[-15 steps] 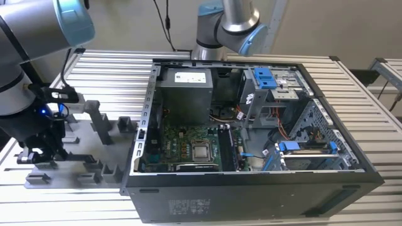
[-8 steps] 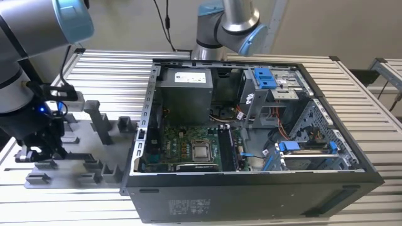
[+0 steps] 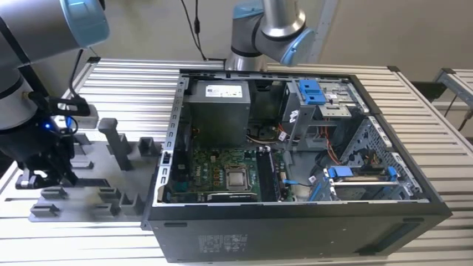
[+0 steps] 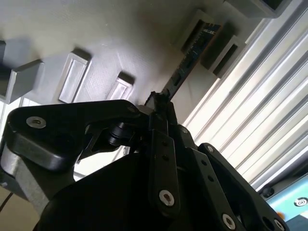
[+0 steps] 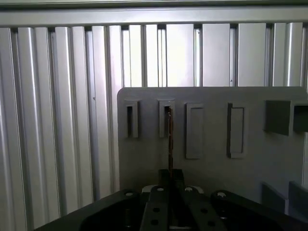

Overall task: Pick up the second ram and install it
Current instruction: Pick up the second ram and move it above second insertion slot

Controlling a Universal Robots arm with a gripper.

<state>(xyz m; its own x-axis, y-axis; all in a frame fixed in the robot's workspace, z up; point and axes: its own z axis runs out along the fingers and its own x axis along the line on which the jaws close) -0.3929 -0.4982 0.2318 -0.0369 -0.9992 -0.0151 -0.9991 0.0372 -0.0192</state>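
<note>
The gripper (image 4: 156, 103) is low over the grey tray (image 3: 85, 210) at the exterior view's left and seems clenched on one end of the second ram (image 5: 170, 139). The other end is clear of the tray slots, so carrying the stick to the computer case (image 3: 296, 233) and installing it are left. The stick is held thin edge down, with its long axis pointing straight away from the gripper.

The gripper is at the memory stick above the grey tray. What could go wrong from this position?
1. The gripper appears shut on just one end of the memory stick, so the thin stick might tilt or slip when carried.
2. Its far end is free above the slots of the grey tray; a bump could shift or bend it.
</note>
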